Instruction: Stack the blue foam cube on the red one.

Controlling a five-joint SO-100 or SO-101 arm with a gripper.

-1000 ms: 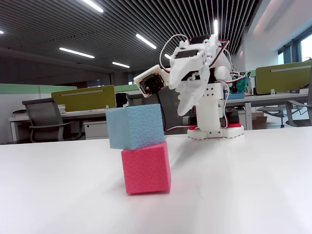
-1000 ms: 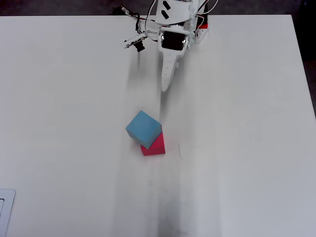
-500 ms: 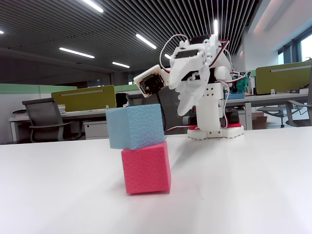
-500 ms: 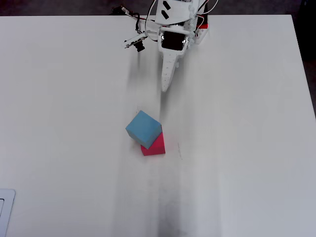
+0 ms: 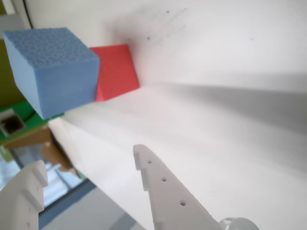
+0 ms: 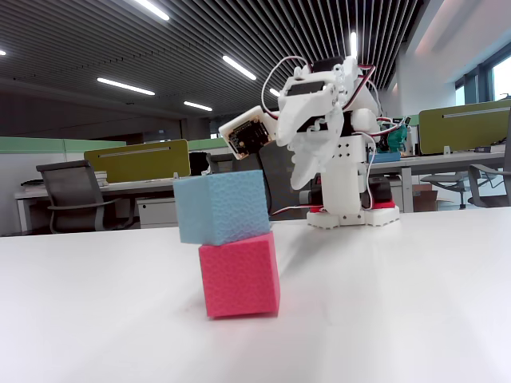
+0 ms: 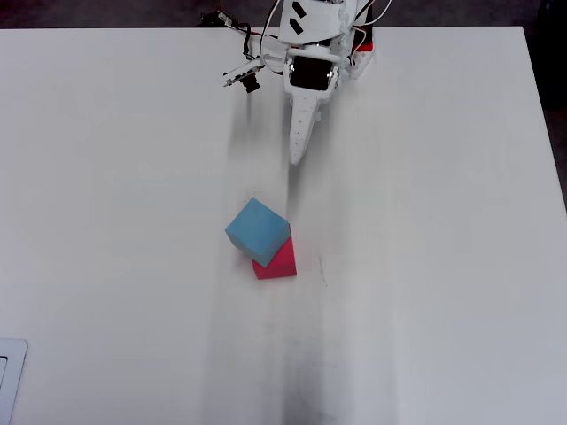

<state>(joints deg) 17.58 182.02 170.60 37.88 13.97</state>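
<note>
Nothing has moved since the earlier frames. On the white table, the blue cube sits on the red cube, overhanging it toward the left in the fixed view and turned askew. Right of the stack and well behind it, the gripper hangs folded near the arm's base, jaws apart, empty.

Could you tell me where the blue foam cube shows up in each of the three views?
Wrist view: blue foam cube upper left, in front of the red cube.
Fixed view: left of centre, atop the red cube.
Overhead view: centre, offset up-left over it.
Shared landmark: the red cube.
</note>
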